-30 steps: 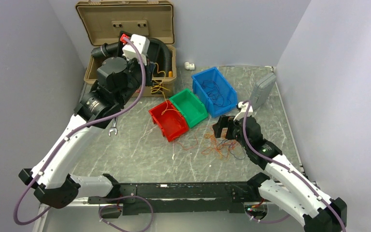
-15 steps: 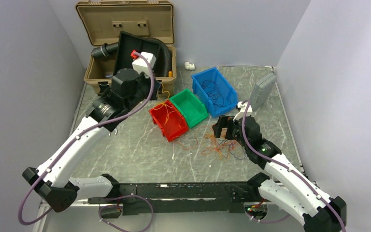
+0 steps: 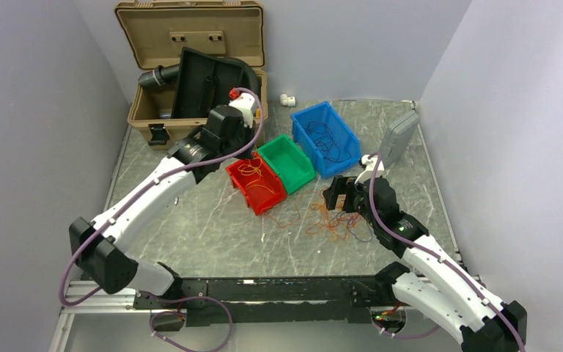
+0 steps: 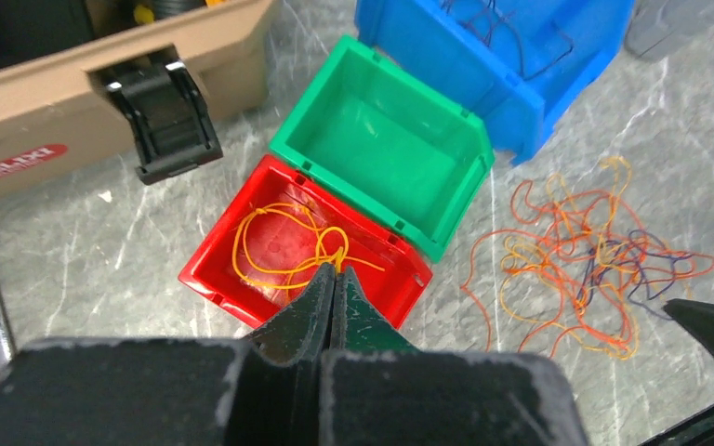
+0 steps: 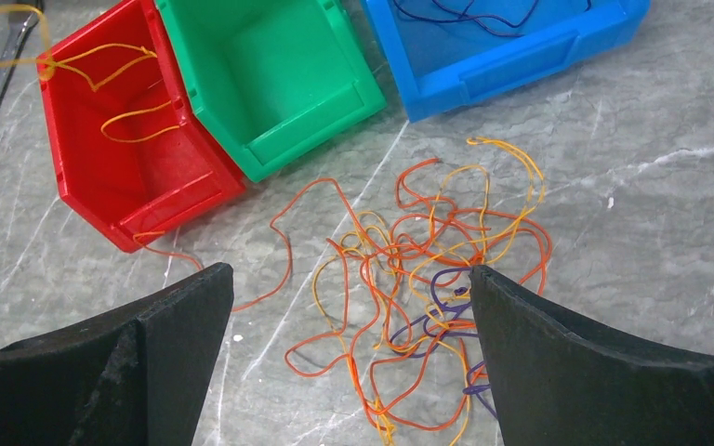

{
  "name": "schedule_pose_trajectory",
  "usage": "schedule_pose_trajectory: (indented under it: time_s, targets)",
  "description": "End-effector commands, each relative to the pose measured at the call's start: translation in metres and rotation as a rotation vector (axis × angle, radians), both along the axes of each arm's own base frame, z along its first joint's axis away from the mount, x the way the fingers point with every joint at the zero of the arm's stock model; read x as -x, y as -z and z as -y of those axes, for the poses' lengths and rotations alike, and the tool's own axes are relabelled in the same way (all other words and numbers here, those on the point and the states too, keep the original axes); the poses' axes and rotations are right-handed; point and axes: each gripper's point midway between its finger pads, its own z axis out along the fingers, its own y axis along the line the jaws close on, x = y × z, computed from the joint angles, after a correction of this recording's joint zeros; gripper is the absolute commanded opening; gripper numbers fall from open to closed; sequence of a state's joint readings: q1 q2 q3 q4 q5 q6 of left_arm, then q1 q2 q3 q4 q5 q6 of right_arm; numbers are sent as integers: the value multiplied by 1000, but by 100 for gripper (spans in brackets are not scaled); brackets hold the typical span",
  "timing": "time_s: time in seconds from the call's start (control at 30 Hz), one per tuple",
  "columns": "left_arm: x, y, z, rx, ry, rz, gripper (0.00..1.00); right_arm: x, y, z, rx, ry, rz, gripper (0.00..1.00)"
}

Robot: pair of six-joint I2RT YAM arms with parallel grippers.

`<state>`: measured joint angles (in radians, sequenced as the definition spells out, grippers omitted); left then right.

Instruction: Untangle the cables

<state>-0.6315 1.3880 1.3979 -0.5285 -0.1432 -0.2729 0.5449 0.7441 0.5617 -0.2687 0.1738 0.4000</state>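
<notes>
A loose tangle of cables (image 3: 337,220), orange, red and purple, lies on the marble table right of the bins; the same heap shows under my right gripper (image 5: 349,270) as a tangle (image 5: 428,251), and at the right as a tangle (image 4: 586,251). My right gripper (image 3: 335,196) hangs open just above that heap, touching nothing. My left gripper (image 4: 335,269) is shut, its tips pinching an orange cable (image 4: 288,251) whose loops lie in the red bin (image 4: 214,279). From above, the left gripper (image 3: 248,150) sits over the red bin (image 3: 243,176). Dark cables (image 3: 328,139) lie in the blue bin (image 3: 304,117).
A green bin (image 3: 286,163) sits between the red and blue ones. An open tan case (image 3: 190,44) with a black tray (image 3: 209,84) and black hose (image 3: 154,75) stands at the back left. A wrench (image 3: 171,194) lies left; a grey object (image 3: 399,136) sits at the right.
My left arm has swung from over the tan case down and right to the red bin, bringing the orange cable along. The right arm has not moved.
</notes>
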Motion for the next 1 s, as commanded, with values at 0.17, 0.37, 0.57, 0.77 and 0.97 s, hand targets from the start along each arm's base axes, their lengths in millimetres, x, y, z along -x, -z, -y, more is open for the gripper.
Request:
schedule_pose_trajectory:
  time_s: [0.17, 0.37, 0.57, 0.77, 0.97]
  targets:
    - [-11, 77, 8, -112, -18, -200, 0, 1, -7, 1, -2, -1, 18, 100]
    - [-17, 143, 15, -189, -18, -326, 0, 3, -6, 2, -3, 2, 17, 100]
    - [-20, 182, 14, -261, -24, -409, 0, 4, -3, 5, 7, 9, 8, 100]
    - [-12, 158, 24, -169, 45, -377, 14, 4, 25, 10, 62, 45, -89, 100]
    - [-3, 115, 20, -131, 63, -319, 52, 4, 47, 11, 92, 77, -182, 100]
